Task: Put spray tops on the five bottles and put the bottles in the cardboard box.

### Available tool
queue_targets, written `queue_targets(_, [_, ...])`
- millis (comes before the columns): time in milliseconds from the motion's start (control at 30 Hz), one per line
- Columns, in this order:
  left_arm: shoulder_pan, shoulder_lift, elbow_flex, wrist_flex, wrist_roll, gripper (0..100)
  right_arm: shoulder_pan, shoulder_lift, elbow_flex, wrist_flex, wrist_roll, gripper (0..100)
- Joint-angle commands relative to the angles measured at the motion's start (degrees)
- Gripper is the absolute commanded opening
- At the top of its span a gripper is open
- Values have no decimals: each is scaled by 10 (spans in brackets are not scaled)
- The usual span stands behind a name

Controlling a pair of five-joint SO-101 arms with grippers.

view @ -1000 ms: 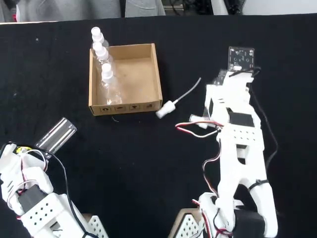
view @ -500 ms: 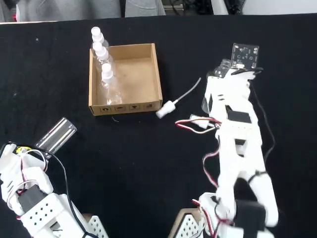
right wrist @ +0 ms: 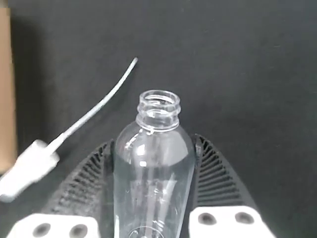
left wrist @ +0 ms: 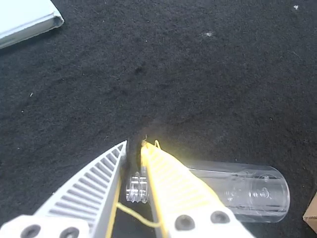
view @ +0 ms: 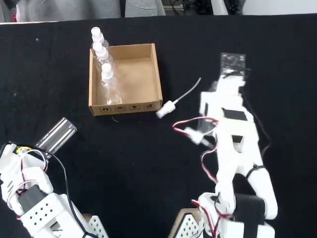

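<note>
Box (view: 134, 74) of cardboard sits toward the far side of the black table (view: 148, 163), open at the top. The right arm (view: 233, 129) stretches out to the right of it; the left arm (view: 29, 198) stays low at the near left corner.

Three bottles (view: 110, 87) with spray tops on stand in a row along the box's left wall.

The right gripper (right wrist: 153, 141) is clamped on the open bottle (right wrist: 153, 173), one finger against each side of its body, with the bare threaded neck sticking out past the fingertips.

The left gripper (left wrist: 133, 145) has its fingers drawn nearly together above the neck of the lying bottle (left wrist: 242, 191), which rests on its side on the table.

A loose spray top (view: 167, 109) lies on the table just off the box's near right corner, its thin tube pointing away toward the right arm.
</note>
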Motion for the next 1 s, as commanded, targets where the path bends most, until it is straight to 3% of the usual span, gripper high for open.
queue_targets(0, [-2,-8,-36,-12,-4,45,-46,-64,-20,73,11,87])
queue_targets(400, [-2,-8,-36,-12,-4,45,-207,-107,-15,214,4,88])
queue_targets(600, [-3,-8,-36,-12,-4,45,-297,-107,-14,233,-45,88])
queue_targets(800, [-5,-8,-36,-12,-4,45,-311,-119,-18,234,-50,88])
queue_targets(967, [-5,-8,-36,-12,-4,45,-310,-211,-11,278,-47,91])
